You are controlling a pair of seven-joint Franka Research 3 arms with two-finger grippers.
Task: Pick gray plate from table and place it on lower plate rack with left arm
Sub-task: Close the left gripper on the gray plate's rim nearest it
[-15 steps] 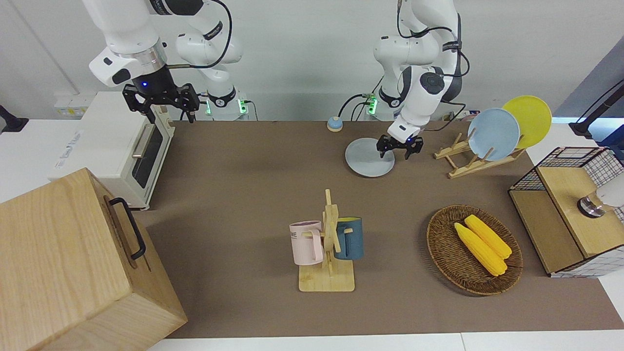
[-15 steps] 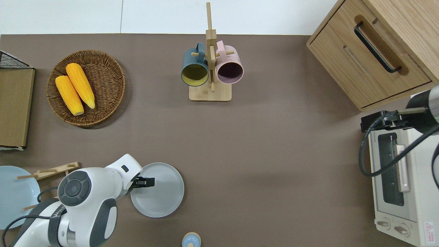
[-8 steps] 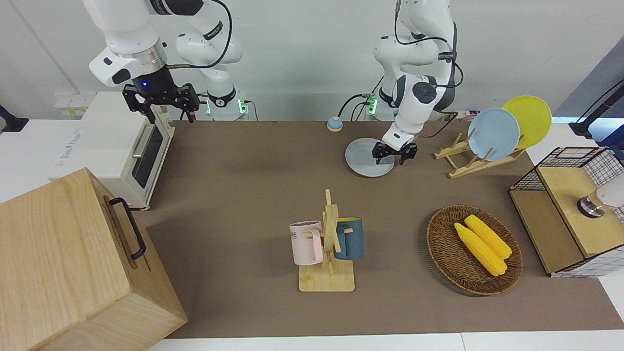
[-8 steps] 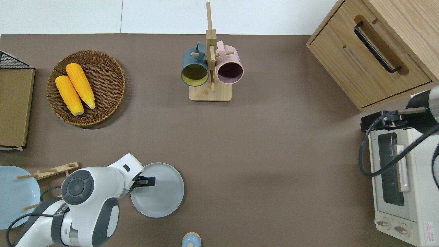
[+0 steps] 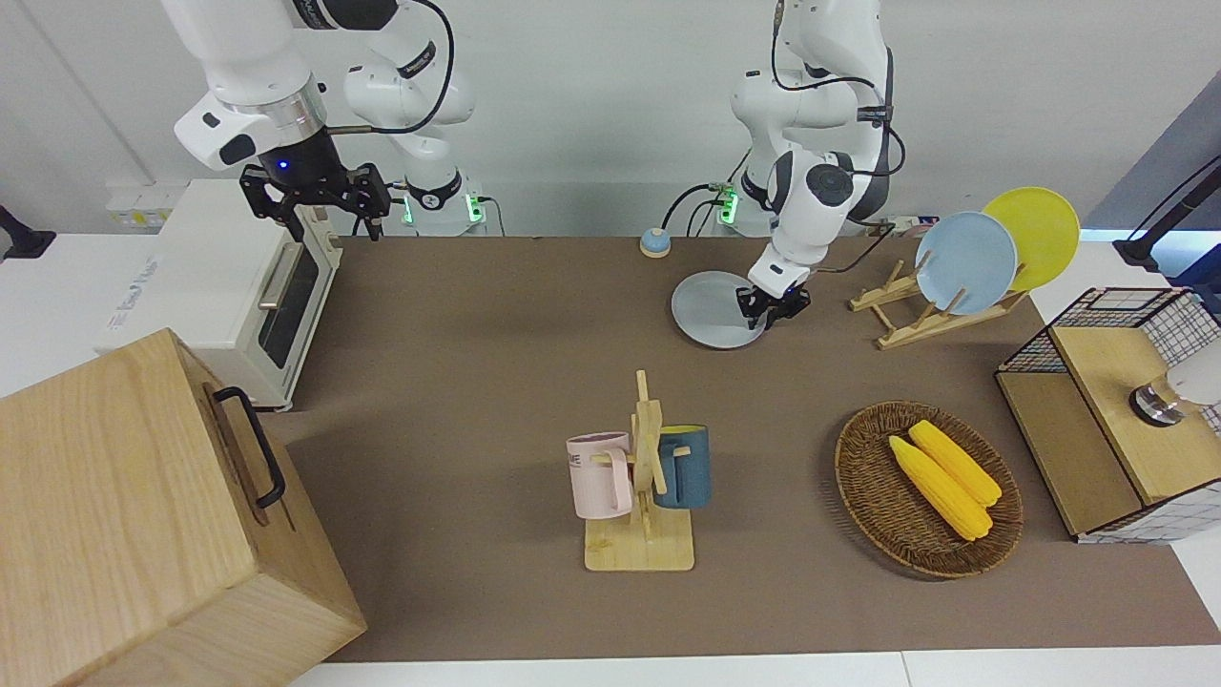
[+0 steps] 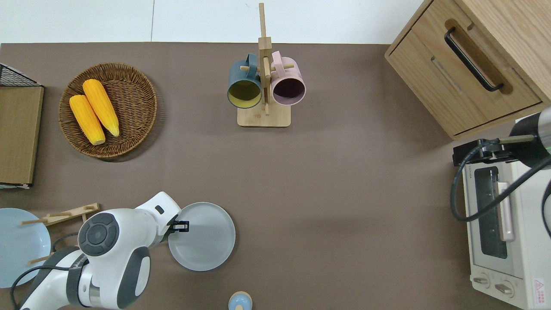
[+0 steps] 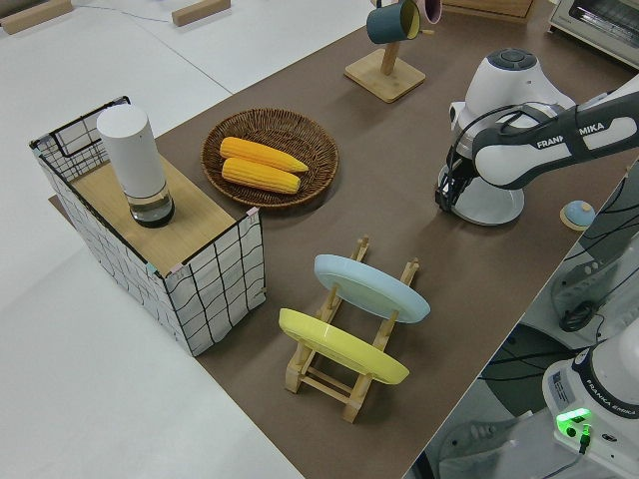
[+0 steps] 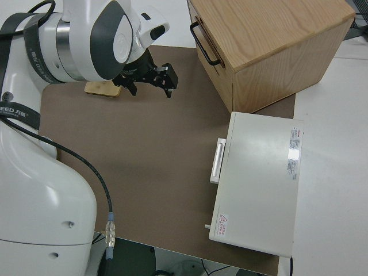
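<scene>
The gray plate [image 5: 711, 310] [image 6: 204, 237] [image 7: 491, 206] lies about flat on the brown mat, beside the plate rack [image 5: 904, 315] [image 6: 62, 213] [image 7: 339, 371]. My left gripper [image 5: 771, 307] [image 6: 181, 225] [image 7: 446, 196] is down at the plate's rim on the rack's side, its fingers still closing around the rim. The rack's upper slots hold a light blue plate [image 5: 965, 262] [image 7: 371, 287] and a yellow plate [image 5: 1035, 232] [image 7: 339, 345]. Its low pegs toward the gray plate are bare. The right arm is parked, its gripper [image 5: 315, 205] [image 8: 152, 79] open.
A mug stand [image 5: 641, 496] [image 6: 264, 90] with two mugs is at mid-table. A corn basket [image 5: 927, 489] [image 6: 107, 110] and a wire crate [image 5: 1116, 401] are at the left arm's end. A toaster oven [image 5: 229, 277] and a wooden cabinet [image 5: 143, 515] are at the right arm's end. A small blue knob [image 6: 239, 300] lies nearer the robots than the plate.
My left gripper sank to the plate's rim and its fingers went from wide open to about a third open, still closing. The plate slid slightly toward the right arm's end. The right arm stayed still.
</scene>
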